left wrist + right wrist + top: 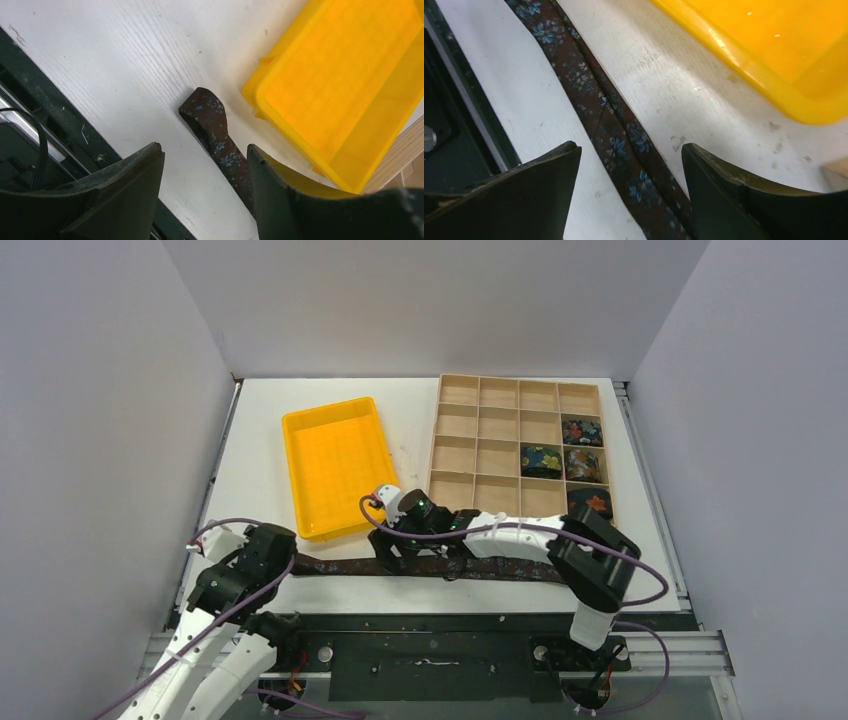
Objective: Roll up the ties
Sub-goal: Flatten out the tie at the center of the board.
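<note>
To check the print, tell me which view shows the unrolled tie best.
Right wrist: the tie is close, its blue flowers sharp. Left wrist shows only its pointed end; the top view, a dark strip.

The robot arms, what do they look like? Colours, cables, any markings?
Both the left arm and right arm have white tubular links joined by chunky black joint housings, with a purple cable looping along each. A green light shows near the right wrist. The left gripper and right gripper carry broad, matte black, wedge-shaped fingers. No markings are legible.
</note>
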